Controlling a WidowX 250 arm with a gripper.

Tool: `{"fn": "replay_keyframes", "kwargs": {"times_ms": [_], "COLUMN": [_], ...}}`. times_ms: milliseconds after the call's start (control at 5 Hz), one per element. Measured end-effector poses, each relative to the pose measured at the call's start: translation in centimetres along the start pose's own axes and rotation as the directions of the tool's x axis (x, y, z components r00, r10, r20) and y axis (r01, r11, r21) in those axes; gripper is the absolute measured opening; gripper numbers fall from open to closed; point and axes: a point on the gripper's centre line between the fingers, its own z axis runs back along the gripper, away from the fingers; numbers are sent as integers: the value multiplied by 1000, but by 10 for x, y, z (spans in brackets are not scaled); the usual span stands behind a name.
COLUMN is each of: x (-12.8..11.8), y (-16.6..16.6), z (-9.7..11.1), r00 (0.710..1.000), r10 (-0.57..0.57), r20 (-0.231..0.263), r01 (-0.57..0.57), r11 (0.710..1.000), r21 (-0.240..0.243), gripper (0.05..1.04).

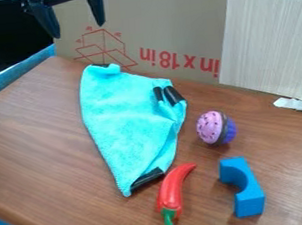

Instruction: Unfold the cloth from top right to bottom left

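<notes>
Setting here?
Probably a lab or office workspace rather than a real kitchen: a wood-look table, a cardboard sheet as backdrop, and a toy-like cupcake beside a blue arch block.

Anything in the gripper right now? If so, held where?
Nothing held: the gripper hangs above the table's far left, fingers apart; the cloth lies on the table.

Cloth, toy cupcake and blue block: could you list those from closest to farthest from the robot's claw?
From the gripper, at the picture's upper left:
1. Cloth, left of the other two.
2. Toy cupcake, just right of the cloth.
3. Blue block, toward the lower right.
</notes>
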Motion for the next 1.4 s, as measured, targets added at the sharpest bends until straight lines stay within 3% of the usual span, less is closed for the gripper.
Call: {"fn": "replay_keyframes", "kwargs": {"times_ms": [200,400,600,800,1000,1400], "x": [-2,-11,-24,-29,-27,-14], "y": [2,-12,-27,-40,-56,-73], "z": [-13,-50,-93,-115,-124,-131], "r00": [999,998,998,997,997,998], "r10": [8,62,33,-4,-34,29], "r20": [-31,19,53,77,75,52], "r01": [-7,-63,-40,-9,21,-37], "r11": [1000,995,990,986,986,987], "r21": [18,72,137,169,165,156], "gripper": [1000,1000,1000,1000,1000,1000]}}
